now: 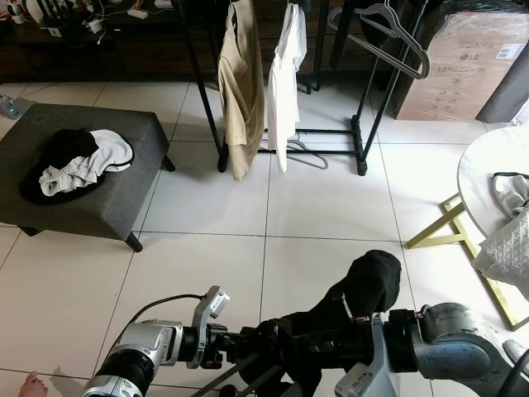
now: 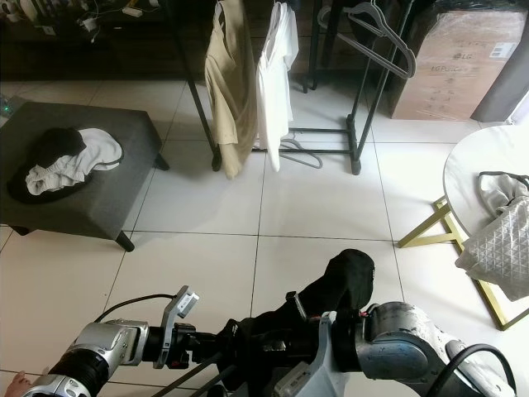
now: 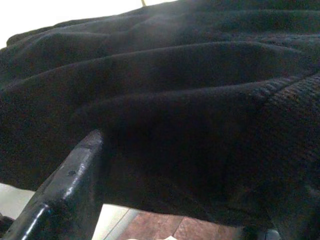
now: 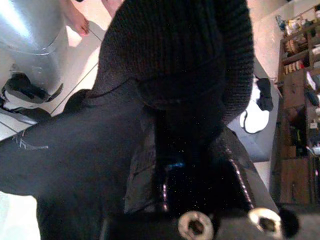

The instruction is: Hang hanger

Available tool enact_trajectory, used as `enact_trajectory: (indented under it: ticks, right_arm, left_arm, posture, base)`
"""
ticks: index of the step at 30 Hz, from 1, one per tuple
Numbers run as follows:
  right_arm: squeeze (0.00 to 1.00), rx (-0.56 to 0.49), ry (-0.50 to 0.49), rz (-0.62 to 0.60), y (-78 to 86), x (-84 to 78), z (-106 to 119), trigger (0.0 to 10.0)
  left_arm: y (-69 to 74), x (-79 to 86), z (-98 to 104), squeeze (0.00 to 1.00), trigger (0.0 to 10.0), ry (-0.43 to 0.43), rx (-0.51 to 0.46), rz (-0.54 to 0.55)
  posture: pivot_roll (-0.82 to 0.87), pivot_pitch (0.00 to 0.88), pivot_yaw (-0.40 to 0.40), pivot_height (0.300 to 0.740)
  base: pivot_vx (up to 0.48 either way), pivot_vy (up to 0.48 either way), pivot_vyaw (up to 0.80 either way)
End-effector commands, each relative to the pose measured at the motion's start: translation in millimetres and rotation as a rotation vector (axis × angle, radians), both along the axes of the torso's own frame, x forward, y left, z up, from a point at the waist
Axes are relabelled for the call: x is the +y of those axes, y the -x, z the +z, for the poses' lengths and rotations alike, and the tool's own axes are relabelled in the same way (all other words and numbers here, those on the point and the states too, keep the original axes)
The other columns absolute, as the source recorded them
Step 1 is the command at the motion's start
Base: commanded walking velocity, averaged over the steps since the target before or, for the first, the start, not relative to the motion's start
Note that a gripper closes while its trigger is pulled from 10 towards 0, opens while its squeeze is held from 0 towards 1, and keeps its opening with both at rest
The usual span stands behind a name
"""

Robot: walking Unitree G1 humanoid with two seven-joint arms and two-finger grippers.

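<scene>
While both arms carried a black garment [image 1: 364,289] low over the floor tiles, each hand's grip stayed hidden; more work on the garment with the left hand seemingly came next

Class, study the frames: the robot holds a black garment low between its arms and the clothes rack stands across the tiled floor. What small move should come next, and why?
Probably a small move of the left gripper to work on the garment at the right gripper. The black garment is bunched between the left gripper and right gripper, while the rack, with its beige shirt and white shirt, stands well beyond reach.
</scene>
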State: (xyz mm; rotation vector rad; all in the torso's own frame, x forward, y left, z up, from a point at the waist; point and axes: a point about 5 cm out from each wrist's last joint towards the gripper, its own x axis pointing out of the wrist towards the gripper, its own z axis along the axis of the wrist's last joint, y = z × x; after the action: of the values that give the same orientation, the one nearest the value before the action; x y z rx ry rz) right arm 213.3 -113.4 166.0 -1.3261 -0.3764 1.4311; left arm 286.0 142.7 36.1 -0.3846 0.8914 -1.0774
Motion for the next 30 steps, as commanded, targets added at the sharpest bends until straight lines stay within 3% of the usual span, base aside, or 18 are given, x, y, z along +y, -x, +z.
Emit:
enact_trajectory:
  ticks: [1,7,12,23,30]
  right_arm:
    - [0.0,0.002,-0.058,0.064,10.5,9.8,7.8,10.0]
    - [0.0,0.02,-0.047,0.051,10.5,7.1,4.2,10.0]
    - [0.0,0.027,-0.044,0.049,10.8,7.4,4.2,10.0]
    - [0.0,0.032,-0.041,0.051,12.2,8.3,5.8,10.0]
    - [0.0,0.042,-0.038,0.047,12.6,8.4,5.6,10.0]
  left_arm:
    - [3.7,-2.4,-4.1,0.0,10.0,0.028,0.021,0.006]
    - [2.4,-5.5,6.0,0.0,10.0,0.112,0.03,-0.038]
    - [1.2,-3.8,4.8,0.0,10.0,0.093,0.016,-0.02]
    - [-2.8,-8.4,-6.7,0.0,10.0,-0.043,-0.029,0.054]
    - [-8.9,-13.4,-2.3,0.0,10.0,0.004,-0.051,0.118]
  posture:
    - [-0.22,0.281,0.042,0.74]
    - [-0.22,0.285,0.043,0.74]
    - [-0.22,0.286,0.042,0.74]
    - [-0.22,0.286,0.04,0.74]
    - [-0.22,0.286,0.042,0.74]
  base:
    - [0.0,0.0,0.0]
    - [0.0,0.0,0.0]
    - [0.0,0.0,0.0]
    - [0.0,0.0,0.0]
    - [0.0,0.0,0.0]
